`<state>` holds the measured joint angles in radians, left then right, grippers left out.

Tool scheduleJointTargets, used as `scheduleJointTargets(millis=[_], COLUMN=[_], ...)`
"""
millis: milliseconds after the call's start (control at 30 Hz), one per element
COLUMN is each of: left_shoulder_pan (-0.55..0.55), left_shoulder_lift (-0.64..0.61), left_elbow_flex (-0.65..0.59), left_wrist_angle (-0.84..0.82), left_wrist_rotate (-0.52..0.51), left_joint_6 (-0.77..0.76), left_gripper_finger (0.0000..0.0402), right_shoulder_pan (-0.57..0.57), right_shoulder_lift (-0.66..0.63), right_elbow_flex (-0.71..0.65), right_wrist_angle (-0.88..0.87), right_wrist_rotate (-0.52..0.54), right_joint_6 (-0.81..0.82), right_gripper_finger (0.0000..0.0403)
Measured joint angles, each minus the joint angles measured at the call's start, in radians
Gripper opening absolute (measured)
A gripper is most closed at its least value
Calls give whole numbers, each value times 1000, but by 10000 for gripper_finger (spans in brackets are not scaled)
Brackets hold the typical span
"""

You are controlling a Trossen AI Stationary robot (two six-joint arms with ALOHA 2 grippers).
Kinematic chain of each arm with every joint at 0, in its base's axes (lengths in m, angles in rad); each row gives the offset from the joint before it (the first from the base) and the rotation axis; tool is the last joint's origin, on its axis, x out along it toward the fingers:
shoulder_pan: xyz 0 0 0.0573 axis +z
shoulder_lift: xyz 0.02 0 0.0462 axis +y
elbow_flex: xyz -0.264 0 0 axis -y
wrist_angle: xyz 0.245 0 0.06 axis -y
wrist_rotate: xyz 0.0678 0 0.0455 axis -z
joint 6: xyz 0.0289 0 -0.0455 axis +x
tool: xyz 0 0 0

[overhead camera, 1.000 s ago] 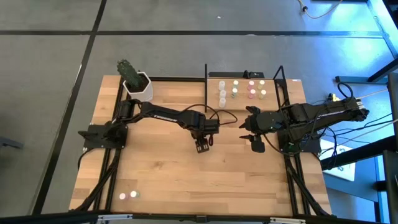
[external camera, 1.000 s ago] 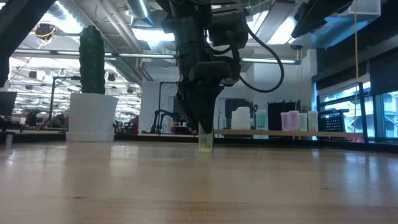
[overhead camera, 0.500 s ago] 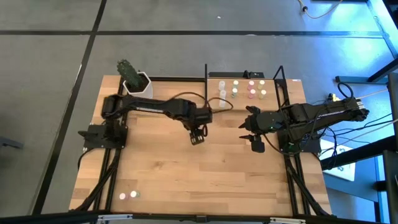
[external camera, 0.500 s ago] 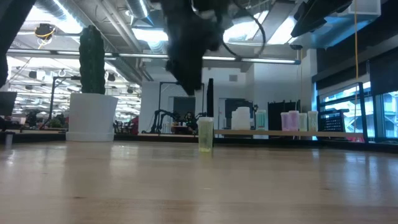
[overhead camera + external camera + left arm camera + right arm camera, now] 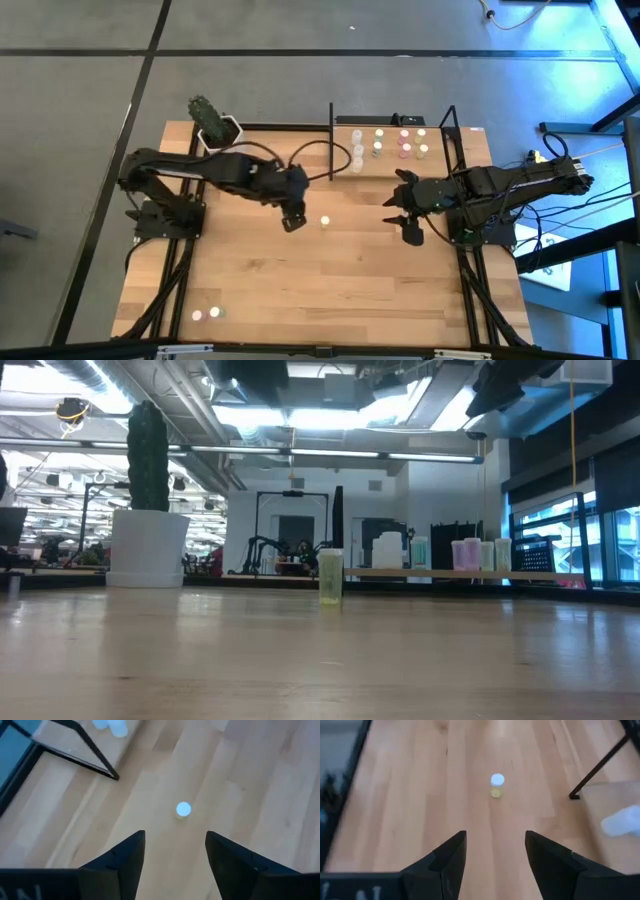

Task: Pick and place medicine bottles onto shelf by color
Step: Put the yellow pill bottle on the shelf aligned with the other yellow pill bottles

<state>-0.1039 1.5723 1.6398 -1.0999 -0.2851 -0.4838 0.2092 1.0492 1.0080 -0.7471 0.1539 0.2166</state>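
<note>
A tiny bottle with a yellowish cap (image 5: 325,221) stands upright on its base on the wooden tabletop, alone between the two grippers; it also shows in the low view (image 5: 331,575), the left wrist view (image 5: 183,809) and the right wrist view (image 5: 497,782). My left gripper (image 5: 294,224) is open and empty, just left of the bottle and raised above the table (image 5: 175,845). My right gripper (image 5: 397,212) is open and empty to the bottle's right (image 5: 495,845). The shelf (image 5: 440,160) at the far right holds several bottles (image 5: 380,146) in rows.
A white hexagonal plant pot (image 5: 220,133) with a cactus stands at the far left corner. Two more small bottles (image 5: 206,314) stand near the table's near left corner. The shelf's black uprights (image 5: 332,130) rise at the far side. Bare tabletop lies around the lone bottle.
My left gripper has let go of the yellowish-capped bottle, risen off it and drawn back toward the table's left edge. The bottle stays standing upright where it was set, in the middle of the table.
</note>
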Motion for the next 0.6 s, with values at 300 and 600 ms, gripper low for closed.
scheduleJointTargets(millis=[300, 600], left_shoulder_pan=[-85, -108], left_shoulder_lift=[-105, -122], left_elbow_flex=[0, 0], left_wrist_angle=[-62, -98], left_wrist_rotate=[-140, -178], left_joint_6=[-200, -251], left_gripper_finger=[202, 202], right_shoulder_pan=[-3, -44], right_shoulder_lift=[2, 152], right_elbow_flex=[0, 1], right_wrist_angle=[165, 410], right_wrist_rotate=[8, 5], right_joint_6=[51, -299], right_gripper_finger=[204, 204])
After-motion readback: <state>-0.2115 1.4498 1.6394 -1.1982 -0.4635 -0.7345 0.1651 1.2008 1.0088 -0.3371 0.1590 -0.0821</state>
